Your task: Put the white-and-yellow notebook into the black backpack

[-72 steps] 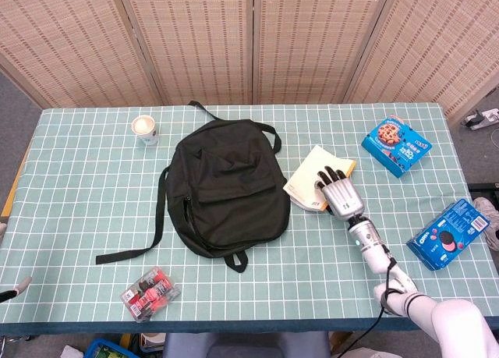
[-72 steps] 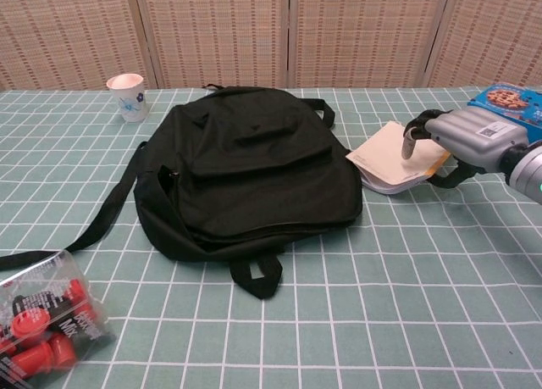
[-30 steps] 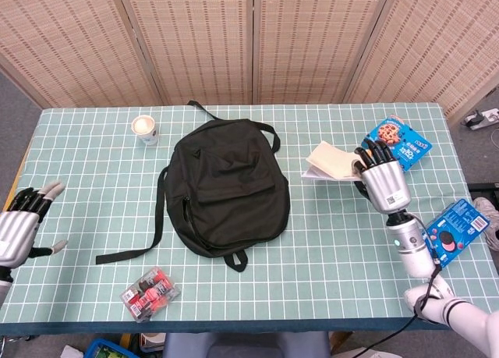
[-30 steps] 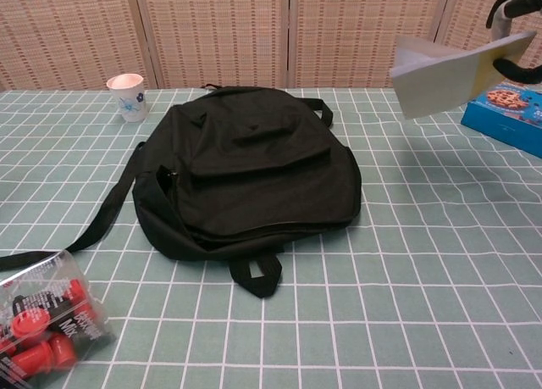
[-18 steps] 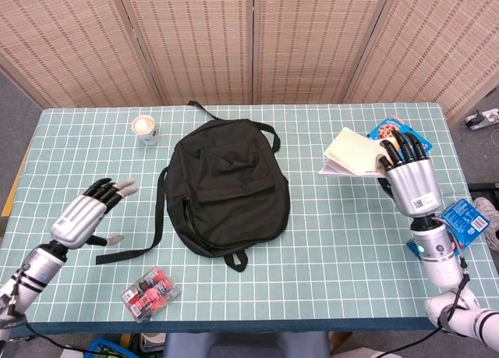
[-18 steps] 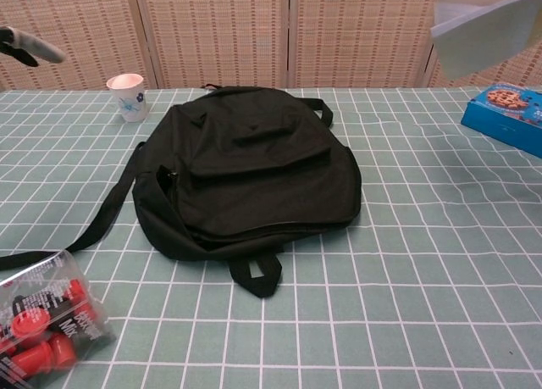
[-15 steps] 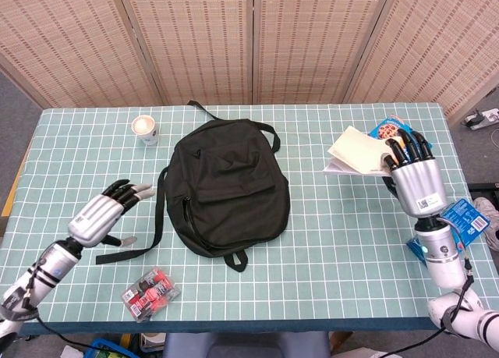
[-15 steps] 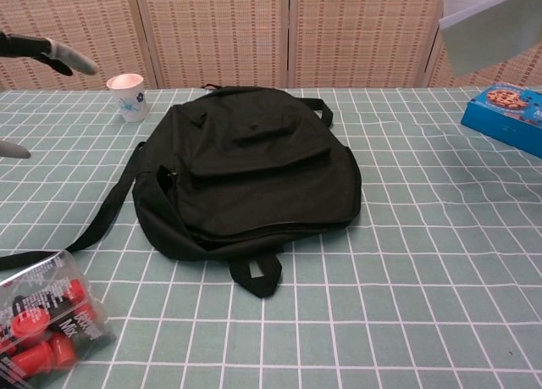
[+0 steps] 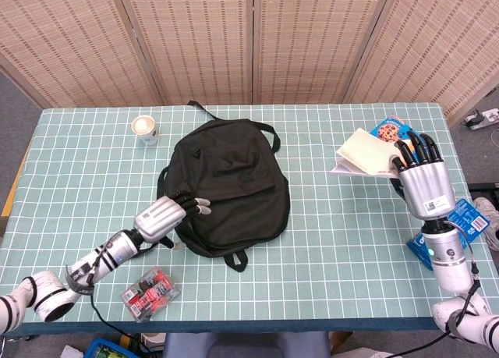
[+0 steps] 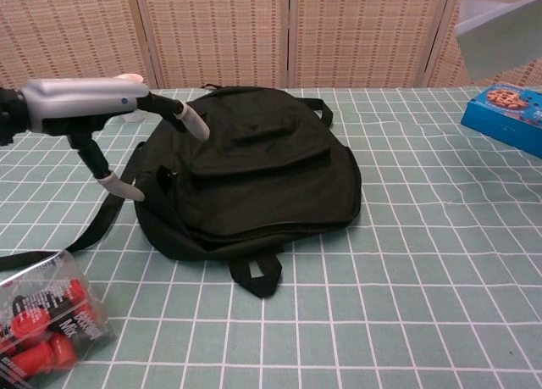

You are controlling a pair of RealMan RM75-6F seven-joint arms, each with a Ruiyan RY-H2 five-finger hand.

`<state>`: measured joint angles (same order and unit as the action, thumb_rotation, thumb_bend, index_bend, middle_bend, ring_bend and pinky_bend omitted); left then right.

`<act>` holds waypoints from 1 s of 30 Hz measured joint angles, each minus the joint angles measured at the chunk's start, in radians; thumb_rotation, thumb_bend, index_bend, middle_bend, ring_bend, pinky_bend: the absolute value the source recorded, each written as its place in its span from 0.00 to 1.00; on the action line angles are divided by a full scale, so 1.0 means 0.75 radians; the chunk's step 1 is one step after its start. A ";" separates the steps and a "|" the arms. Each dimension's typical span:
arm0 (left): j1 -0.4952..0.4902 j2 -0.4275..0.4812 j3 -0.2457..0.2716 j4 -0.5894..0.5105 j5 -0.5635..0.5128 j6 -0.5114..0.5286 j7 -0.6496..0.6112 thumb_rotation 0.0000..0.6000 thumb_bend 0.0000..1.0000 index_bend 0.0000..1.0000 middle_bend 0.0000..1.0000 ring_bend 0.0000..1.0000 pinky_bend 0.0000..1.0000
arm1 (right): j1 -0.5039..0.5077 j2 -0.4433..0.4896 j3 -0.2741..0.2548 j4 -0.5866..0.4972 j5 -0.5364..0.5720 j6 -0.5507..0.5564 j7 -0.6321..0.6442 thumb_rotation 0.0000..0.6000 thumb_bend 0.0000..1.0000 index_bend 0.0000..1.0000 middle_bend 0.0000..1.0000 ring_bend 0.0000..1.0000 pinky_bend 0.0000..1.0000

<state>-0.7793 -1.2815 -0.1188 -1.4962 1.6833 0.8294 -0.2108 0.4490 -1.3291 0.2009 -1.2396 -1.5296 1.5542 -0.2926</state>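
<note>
Black backpack (image 9: 228, 185) lies flat; left hand (image 9: 165, 215) hovers over it, fingers spread, holding nothing, while right hand (image 9: 423, 182) grips the notebook (image 9: 363, 152) aloft.

Bright, even light; soft shadows, sharp focus.

right hand (image 9: 425, 185) holds notebook (image 9: 365, 153) aloft | left hand (image 9: 162, 216) spread over backpack (image 9: 231, 183) edge

The black backpack (image 9: 228, 185) lies flat at the centre of the frame on the worktop (image 9: 335, 249), straps trailing toward the lower left. The white-and-yellow notebook (image 9: 365, 153) hangs tilted in the air at centre right, pinched by the right hand (image 9: 423, 182).
</note>
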 measured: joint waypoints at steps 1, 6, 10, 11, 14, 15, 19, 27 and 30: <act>-0.016 -0.026 -0.004 0.021 -0.022 -0.019 0.017 1.00 0.14 0.27 0.18 0.19 0.13 | -0.001 0.000 0.000 0.002 0.000 -0.002 0.001 1.00 0.36 0.74 0.35 0.18 0.21; -0.072 -0.130 -0.027 0.116 -0.124 -0.086 0.081 1.00 0.14 0.27 0.18 0.19 0.13 | -0.006 -0.004 -0.001 0.021 0.000 -0.007 0.019 1.00 0.37 0.74 0.35 0.18 0.21; -0.114 -0.218 -0.047 0.214 -0.206 -0.127 0.153 1.00 0.14 0.27 0.18 0.19 0.13 | -0.009 -0.007 0.001 0.039 0.001 -0.008 0.035 1.00 0.36 0.74 0.35 0.18 0.21; -0.121 -0.231 -0.050 0.233 -0.220 -0.133 0.172 1.00 0.14 0.27 0.18 0.19 0.13 | -0.010 -0.009 0.002 0.046 0.001 -0.009 0.041 1.00 0.36 0.74 0.35 0.18 0.21; -0.145 -0.271 -0.057 0.294 -0.253 -0.147 0.246 1.00 0.14 0.28 0.18 0.19 0.13 | -0.012 -0.014 0.003 0.059 0.002 -0.009 0.054 1.00 0.37 0.74 0.35 0.18 0.21; -0.152 -0.283 -0.058 0.311 -0.264 -0.153 0.269 1.00 0.14 0.28 0.18 0.19 0.13 | -0.013 -0.016 0.003 0.064 0.001 -0.008 0.058 1.00 0.37 0.74 0.35 0.18 0.21; -0.178 -0.317 -0.046 0.363 -0.309 -0.189 0.361 1.00 0.14 0.26 0.18 0.19 0.13 | -0.014 -0.022 0.006 0.075 -0.001 -0.007 0.075 1.00 0.36 0.74 0.35 0.18 0.21; -0.190 -0.312 0.000 0.373 -0.399 -0.255 0.504 1.00 0.14 0.15 0.15 0.19 0.13 | -0.015 -0.028 0.005 0.082 -0.008 -0.007 0.087 1.00 0.37 0.74 0.35 0.18 0.21; -0.191 -0.288 0.013 0.340 -0.443 -0.279 0.551 1.00 0.14 0.12 0.14 0.19 0.13 | -0.017 -0.029 0.004 0.081 -0.009 -0.007 0.087 1.00 0.36 0.74 0.35 0.18 0.21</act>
<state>-0.9228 -1.4978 -0.1093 -1.2415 1.3511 0.6203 0.2026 0.4361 -1.3510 0.2042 -1.1791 -1.5363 1.5487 -0.2274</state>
